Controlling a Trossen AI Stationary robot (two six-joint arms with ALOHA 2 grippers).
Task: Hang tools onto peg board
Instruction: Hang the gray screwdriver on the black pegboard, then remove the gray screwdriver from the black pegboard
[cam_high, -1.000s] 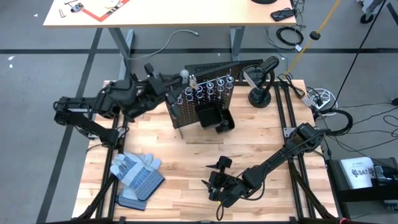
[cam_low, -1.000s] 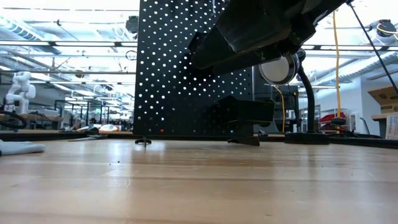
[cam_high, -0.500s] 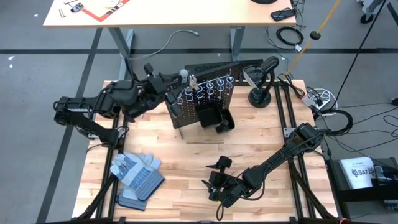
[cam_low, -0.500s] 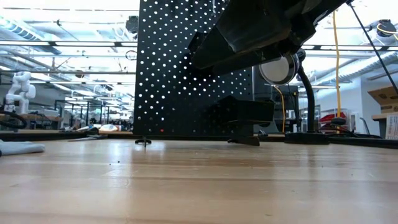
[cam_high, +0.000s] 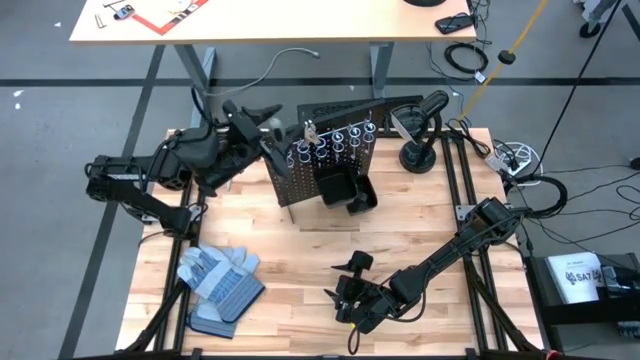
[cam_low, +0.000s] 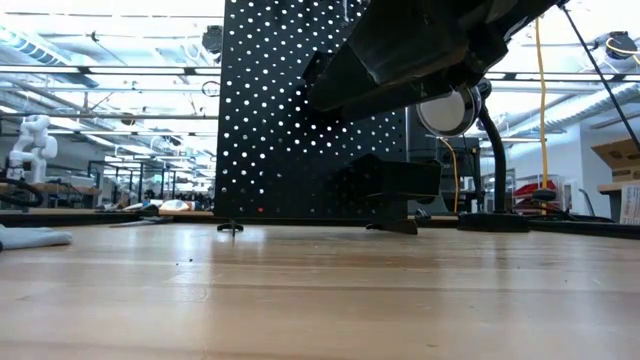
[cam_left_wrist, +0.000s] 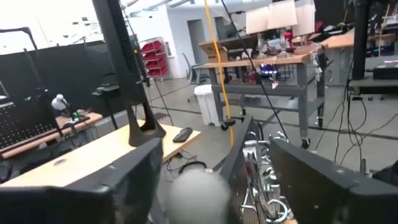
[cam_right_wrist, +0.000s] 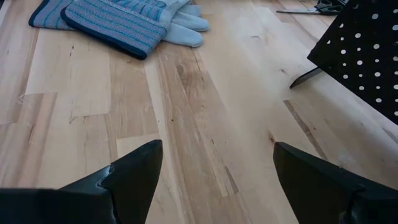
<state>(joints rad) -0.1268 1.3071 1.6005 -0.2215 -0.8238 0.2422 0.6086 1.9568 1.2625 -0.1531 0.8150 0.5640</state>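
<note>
Left tool (cam_high: 262, 125) sits raised at the back of the surface (cam_high: 300, 270), just beside the upper left corner of the peg board (cam_high: 322, 165). Its fingers are spread apart, and a pale rounded object (cam_left_wrist: 198, 198) sits between them in the left wrist view; too blurred to say what it is or whether it is gripped.

Peg board stands upright near the back centre of the surface. Row of silver ring holders (cam_high: 335, 138) runs along its top, with tools (cam_high: 312, 135) seated in the left-hand rings. Black bins (cam_high: 345, 190) hang on the lower part of its front face.

Right tool (cam_high: 350, 300) rests low near the front edge of the surface, well apart from the board, fingers spread wide and holding nothing.

Grey-and-blue work gloves (cam_high: 218, 282) lie flat at the front left of the surface. A black lamp-like stand (cam_high: 418, 155) sits just right of the board.
</note>
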